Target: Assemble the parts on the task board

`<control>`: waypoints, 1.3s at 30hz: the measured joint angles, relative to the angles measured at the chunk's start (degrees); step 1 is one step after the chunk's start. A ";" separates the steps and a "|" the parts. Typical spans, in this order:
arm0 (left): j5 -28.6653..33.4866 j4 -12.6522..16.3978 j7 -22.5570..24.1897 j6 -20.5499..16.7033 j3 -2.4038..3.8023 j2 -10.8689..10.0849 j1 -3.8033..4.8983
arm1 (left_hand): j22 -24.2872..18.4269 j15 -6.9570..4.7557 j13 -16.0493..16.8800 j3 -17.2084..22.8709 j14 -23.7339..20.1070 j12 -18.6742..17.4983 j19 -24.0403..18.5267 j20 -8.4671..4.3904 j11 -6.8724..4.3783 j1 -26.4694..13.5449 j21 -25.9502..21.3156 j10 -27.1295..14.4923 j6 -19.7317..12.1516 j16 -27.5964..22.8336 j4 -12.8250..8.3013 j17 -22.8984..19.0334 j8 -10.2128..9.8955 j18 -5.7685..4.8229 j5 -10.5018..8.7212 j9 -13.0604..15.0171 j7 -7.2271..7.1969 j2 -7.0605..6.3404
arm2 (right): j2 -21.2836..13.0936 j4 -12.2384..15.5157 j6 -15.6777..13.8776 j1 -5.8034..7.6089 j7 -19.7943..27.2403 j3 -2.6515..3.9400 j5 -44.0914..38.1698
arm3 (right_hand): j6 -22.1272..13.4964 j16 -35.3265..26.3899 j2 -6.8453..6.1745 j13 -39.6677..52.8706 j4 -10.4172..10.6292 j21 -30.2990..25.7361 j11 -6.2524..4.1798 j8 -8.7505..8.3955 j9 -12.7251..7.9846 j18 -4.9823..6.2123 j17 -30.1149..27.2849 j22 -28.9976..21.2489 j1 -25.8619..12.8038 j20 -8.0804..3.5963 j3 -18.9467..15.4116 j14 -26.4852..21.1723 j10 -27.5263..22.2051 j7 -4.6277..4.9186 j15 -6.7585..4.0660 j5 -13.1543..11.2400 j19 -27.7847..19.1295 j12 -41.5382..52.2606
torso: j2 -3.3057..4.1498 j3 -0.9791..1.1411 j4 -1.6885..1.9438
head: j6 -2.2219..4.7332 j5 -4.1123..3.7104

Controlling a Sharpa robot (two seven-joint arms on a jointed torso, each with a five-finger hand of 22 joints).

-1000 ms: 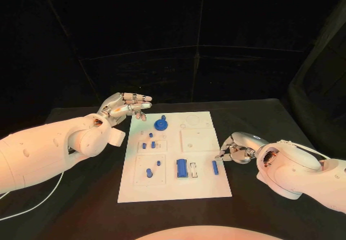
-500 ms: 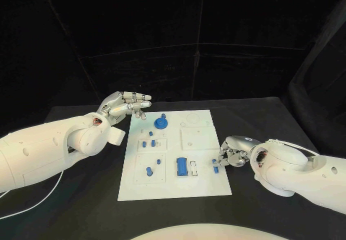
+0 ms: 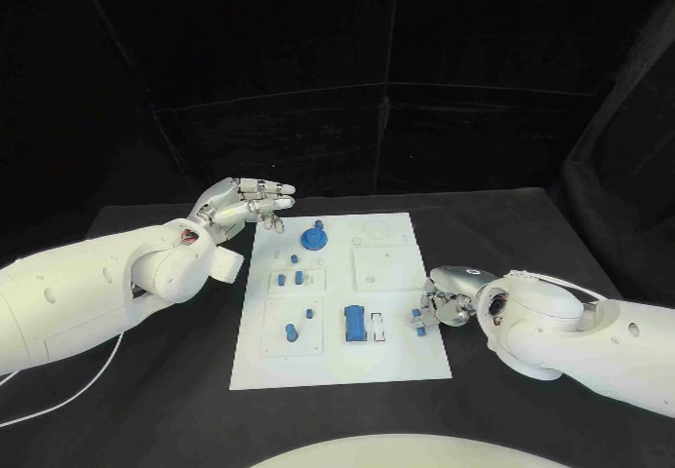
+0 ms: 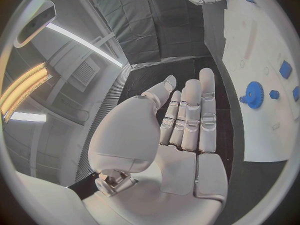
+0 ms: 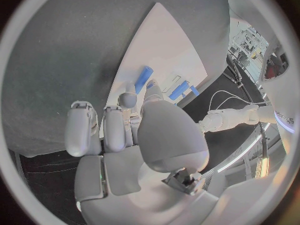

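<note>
At the white rectangular task board's (image 3: 342,302) right edge, the right hand (image 3: 451,297) is at a small blue bar-shaped part (image 3: 419,323), while the left hand (image 3: 242,207) hovers beyond its far-left corner, fingers (image 4: 190,116) together, empty.

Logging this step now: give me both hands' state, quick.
Left hand: open, fingers extended, holding nothing, beside the task board.
Right hand: fingertips at the slim blue part by the board's right edge; grip cannot be told.

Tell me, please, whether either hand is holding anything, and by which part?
The left hand holds nothing. The right hand is at a slim blue part; a grip cannot be told.
</note>
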 measured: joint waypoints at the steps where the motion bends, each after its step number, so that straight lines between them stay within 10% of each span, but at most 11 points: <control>1: 0.00 0.00 0.00 0.01 0.00 0.00 0.00 | 0.00 0.00 0.00 0.00 0.00 0.00 0.00 0.00 0.00 0.00 0.00 0.00 0.00 0.00 0.00 0.00 0.00 0.00 0.00 0.00 0.00 0.00 | 0.12 -0.09 0.05 -0.01 0.00 0.01 -0.14 | 0.00 0.00 -0.13 0.00 -0.28 0.00 -0.11 0.11 0.06 0.00 0.00 0.00 0.72 0.00 0.09 0.00 -0.11 0.00 0.00 0.67 0.00 0.00 | 0.00 -0.01 0.00 | -0.01 0.01; 21: 0.00 0.04 -0.02 0.08 0.00 -0.06 -0.02 | -0.11 0.00 0.00 -0.15 0.00 0.32 0.00 0.00 -0.21 -0.19 -0.23 -0.21 0.00 0.00 0.16 -0.20 0.39 0.00 0.00 0.00 0.00 0.19 | 1.92 -0.63 2.57 -0.65 -0.53 0.49 -8.07 | -0.08 -0.31 1.42 0.29 -4.66 -0.22 -0.40 0.31 1.00 0.00 0.00 0.00 8.02 0.00 3.09 0.00 -0.40 0.00 0.00 0.77 0.00 0.00 | -0.07 -0.08 0.09 | -0.16 0.12; 31: 0.00 0.11 -0.02 0.10 0.00 -0.26 -0.03 | -0.11 0.00 0.00 -0.15 0.00 0.32 0.00 0.00 -0.21 -0.19 -0.23 -0.21 0.00 0.00 0.15 -0.19 0.39 0.00 0.00 0.00 0.00 0.19 | 1.40 0.96 -0.83 -1.69 -2.01 0.48 -7.02 | -0.04 0.23 2.86 1.87 -2.49 0.83 -0.50 -1.59 -0.02 0.00 1.34 0.77 7.30 -0.41 7.78 0.00 0.15 -0.02 0.00 13.17 1.04 1.46 | -0.07 -0.03 0.09 | -0.02 0.31; 39: 0.00 0.11 -0.02 0.11 0.00 -0.22 -0.03 | -0.11 0.00 0.00 -0.15 0.00 0.32 0.00 0.00 -0.21 -0.19 -0.23 -0.21 0.00 0.00 0.15 -0.19 0.39 0.00 0.00 0.00 0.00 0.19 | -0.04 2.80 -6.71 -2.32 -2.21 -0.08 0.28 | -0.12 0.23 2.15 2.08 -1.29 1.05 -0.51 -2.06 0.05 0.00 1.50 0.76 6.42 -0.62 10.21 -0.22 0.16 -0.32 -0.22 15.98 1.25 1.46 | -0.07 -0.02 0.05 | 0.05 0.32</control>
